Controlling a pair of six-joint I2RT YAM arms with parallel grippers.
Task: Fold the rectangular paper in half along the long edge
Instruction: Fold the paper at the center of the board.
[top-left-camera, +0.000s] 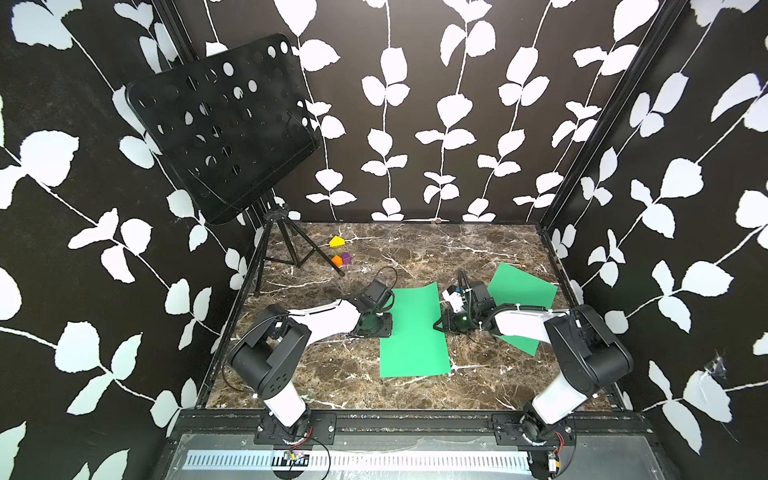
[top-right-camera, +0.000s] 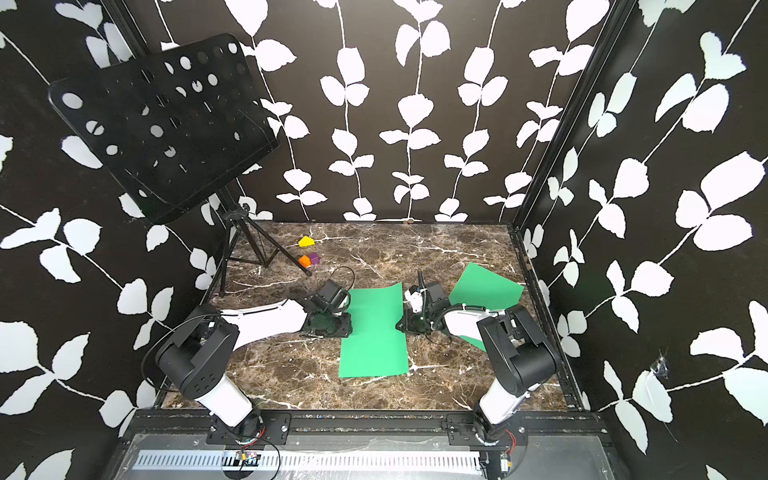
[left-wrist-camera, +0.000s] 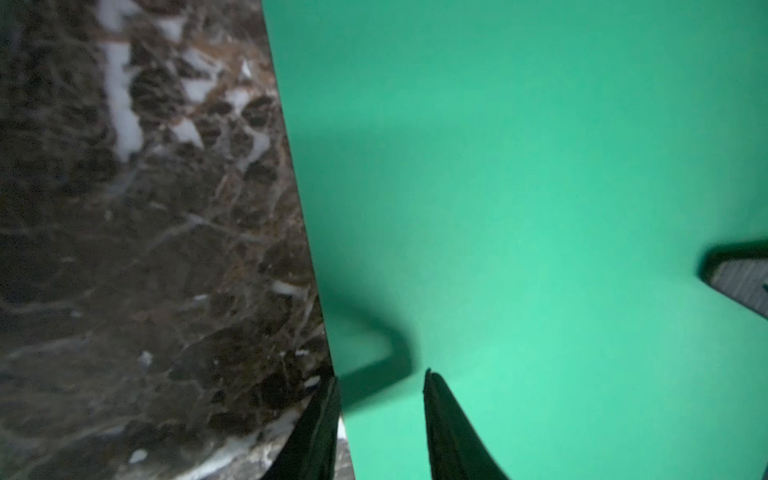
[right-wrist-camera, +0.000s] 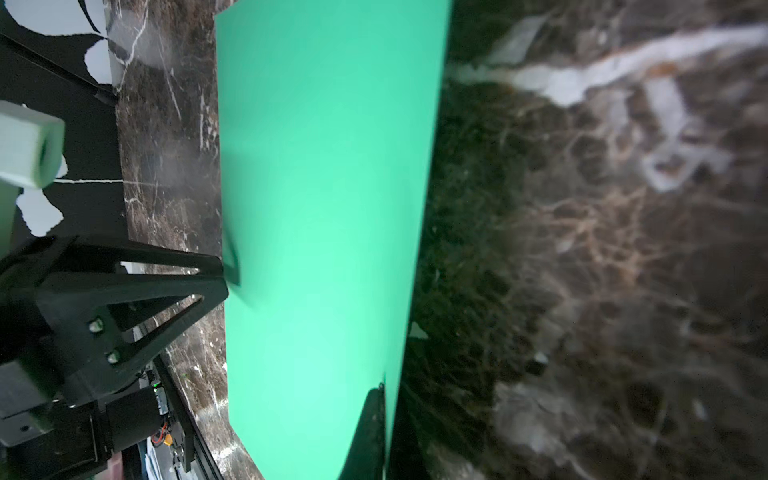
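Green rect. paper sheet (top-left-camera: 415, 332) lifted at R edge, no fold visible yet; my L claw (left-wrist-camera: 380, 376) agape astride edge, R claw (top-left-camera: 440, 325) state unclear.

Text: none readable from where I stand.
Brands, labels: none legible on anything here.
Numbers, signs: none to make out.

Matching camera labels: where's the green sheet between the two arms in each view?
In a top view: green sheet below centre, between left arm and right arm.
In a top view: sheet likewise, slightly further left.
Left wrist: sheet fills most, marble table beside it.
Right wrist: sheet bands the middle, marble either side.
Shared landmark: white-veined marble table.
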